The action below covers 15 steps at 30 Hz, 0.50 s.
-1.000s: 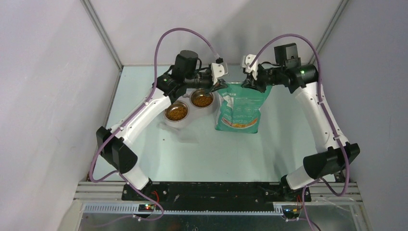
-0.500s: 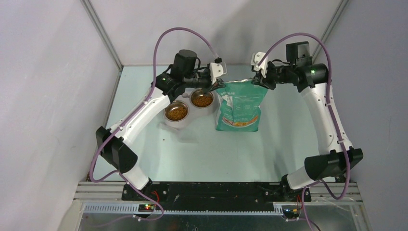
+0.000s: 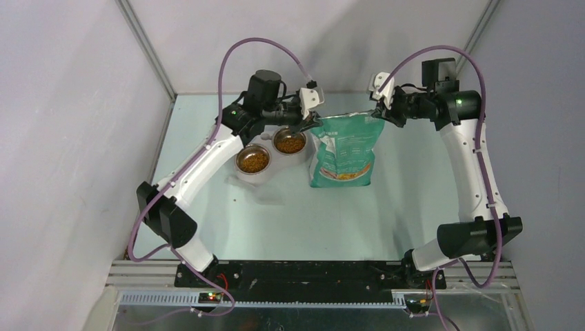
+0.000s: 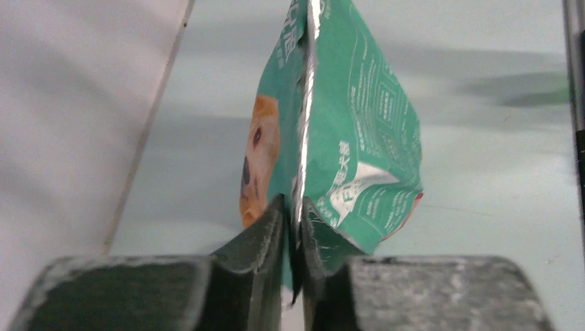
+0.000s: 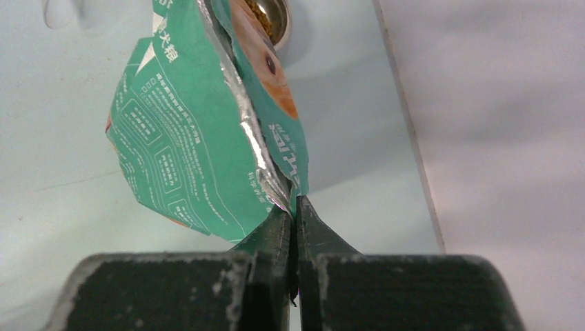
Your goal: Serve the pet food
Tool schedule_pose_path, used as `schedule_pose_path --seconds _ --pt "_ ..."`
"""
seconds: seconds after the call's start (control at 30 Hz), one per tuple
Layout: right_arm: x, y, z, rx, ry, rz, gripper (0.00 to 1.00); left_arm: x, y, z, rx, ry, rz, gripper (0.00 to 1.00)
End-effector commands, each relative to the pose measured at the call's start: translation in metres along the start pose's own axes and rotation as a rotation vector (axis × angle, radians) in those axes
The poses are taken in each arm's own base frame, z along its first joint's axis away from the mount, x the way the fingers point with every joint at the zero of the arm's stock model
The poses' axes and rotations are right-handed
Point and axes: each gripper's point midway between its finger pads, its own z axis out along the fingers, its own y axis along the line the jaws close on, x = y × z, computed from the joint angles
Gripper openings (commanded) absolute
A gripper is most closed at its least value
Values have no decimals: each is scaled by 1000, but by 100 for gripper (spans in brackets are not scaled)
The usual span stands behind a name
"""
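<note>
Pet food (image 3: 253, 161), small brown-orange kibble pellets, loose mass filling two side-by-side steel bowls (image 3: 237, 164)

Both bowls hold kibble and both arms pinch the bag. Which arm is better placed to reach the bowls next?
Probably left: the left tool pinches the bag corner right beside the bowls. The right tool holds the far corner, with the bag in between.

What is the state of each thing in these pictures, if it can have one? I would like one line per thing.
left claw: shut on one top corner of the bag.
right claw: shut on the bag's other top corner.
bag: upright, top edge drawn flat between the two claws.
near bowl: holds pet food.
far bowl: also holds pet food.
</note>
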Motion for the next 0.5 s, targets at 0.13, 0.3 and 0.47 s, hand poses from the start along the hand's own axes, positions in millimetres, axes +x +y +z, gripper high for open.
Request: schedule_pose_path --seconds 0.13,0.3,0.47 --pt "4 -37 -26 148 54 -32 0 -38 12 -5 -51 -90 15 39" --pt "3 -36 -26 146 49 -17 0 -59 18 16 -86 -139 10 40" --pt "3 -35 -27 152 49 -19 0 -67 10 33 -81 -155 19 36"
